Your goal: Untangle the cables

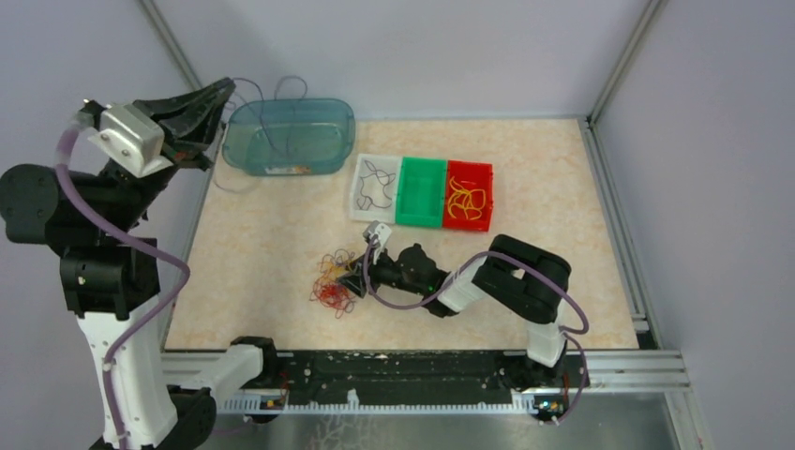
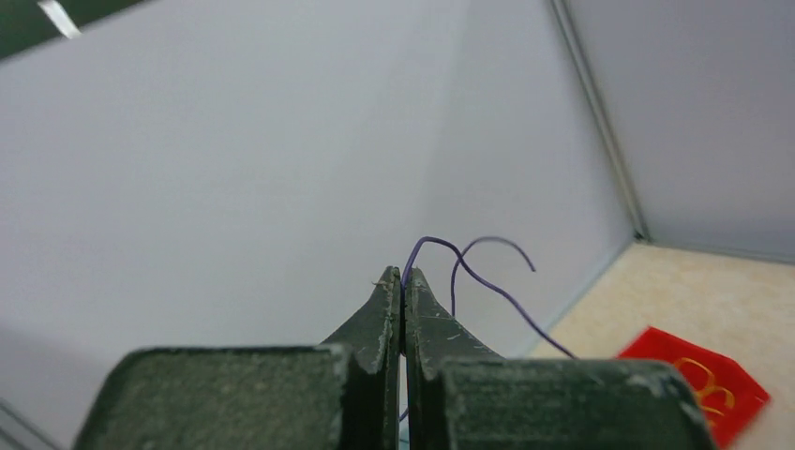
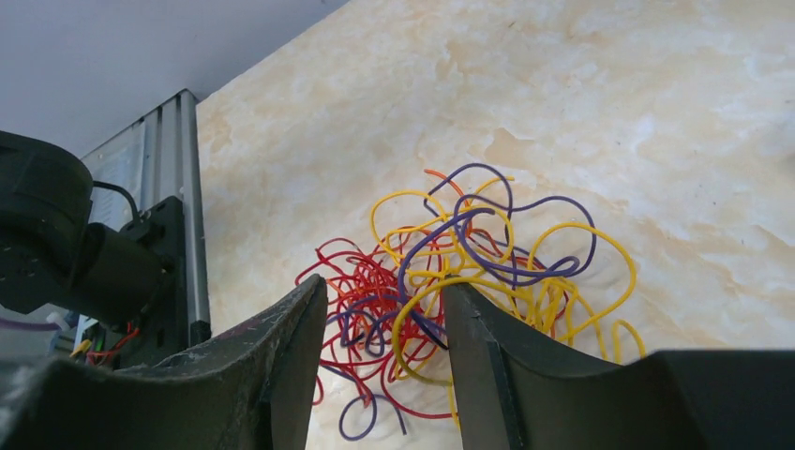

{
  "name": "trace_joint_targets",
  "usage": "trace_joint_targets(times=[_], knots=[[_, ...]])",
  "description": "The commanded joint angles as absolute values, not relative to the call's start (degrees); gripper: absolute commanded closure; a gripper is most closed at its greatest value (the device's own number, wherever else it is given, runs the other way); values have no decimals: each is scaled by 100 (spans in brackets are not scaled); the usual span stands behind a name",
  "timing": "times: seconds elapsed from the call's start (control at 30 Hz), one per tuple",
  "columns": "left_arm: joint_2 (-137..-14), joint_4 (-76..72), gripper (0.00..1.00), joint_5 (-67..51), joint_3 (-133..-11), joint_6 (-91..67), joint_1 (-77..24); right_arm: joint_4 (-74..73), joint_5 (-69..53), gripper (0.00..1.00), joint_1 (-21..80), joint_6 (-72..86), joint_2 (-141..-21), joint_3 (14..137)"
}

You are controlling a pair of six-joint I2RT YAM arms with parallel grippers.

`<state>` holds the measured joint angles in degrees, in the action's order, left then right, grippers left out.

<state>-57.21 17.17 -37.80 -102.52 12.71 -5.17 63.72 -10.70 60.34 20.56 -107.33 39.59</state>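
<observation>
The cables lie in a loose tangle (image 1: 334,281) of yellow, red and purple wires (image 3: 450,267) on the table's near middle. My right gripper (image 1: 353,278) is low over this heap. Its fingers stand apart (image 3: 384,286) with red, purple and yellow loops between them, and neither finger clamps a strand. My left gripper (image 1: 225,94) is raised high at the far left, above the teal bin. It is shut (image 2: 404,274) on one thin purple cable (image 2: 487,286), which curls out past the tips and hangs down towards the bin.
A teal bin (image 1: 319,164) sits at the back left. To its right stand three small trays in a row: white (image 1: 375,157) holding black wire, green (image 1: 421,192), and red (image 1: 469,166) holding yellow wires. Grey walls close in the table.
</observation>
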Motion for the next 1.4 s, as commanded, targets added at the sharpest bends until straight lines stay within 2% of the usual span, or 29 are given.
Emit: trace_joint_targets(times=[0.0,0.23,0.37,0.53,1.0,1.23,1.37], knots=[[-5827,449,100,-3046,-10612,1633,-549,6964,-893,50,6091,2109,-10586,3880],[-6286,511,100,-3068,-11488,1691,-536,7135,-931,48,6091,2162,-10330,3816],[-6129,574,100,-3342,-11047,1652,-538,6825,-1190,41,6091,2098,-9656,4007],[-5927,554,100,-3392,-10430,1643,-543,6157,-1472,36,6091,2035,-8709,4231],[-5561,312,100,-3899,-9103,945,-536,5368,-1612,36,5878,2236,-7314,4115],[-5581,272,100,-3949,-8999,885,-536,2729,-1612,35,5804,1998,-7947,5098],[-5525,270,100,-4000,-8883,916,-537,1022,-1201,28,5809,1910,-8356,5631]])
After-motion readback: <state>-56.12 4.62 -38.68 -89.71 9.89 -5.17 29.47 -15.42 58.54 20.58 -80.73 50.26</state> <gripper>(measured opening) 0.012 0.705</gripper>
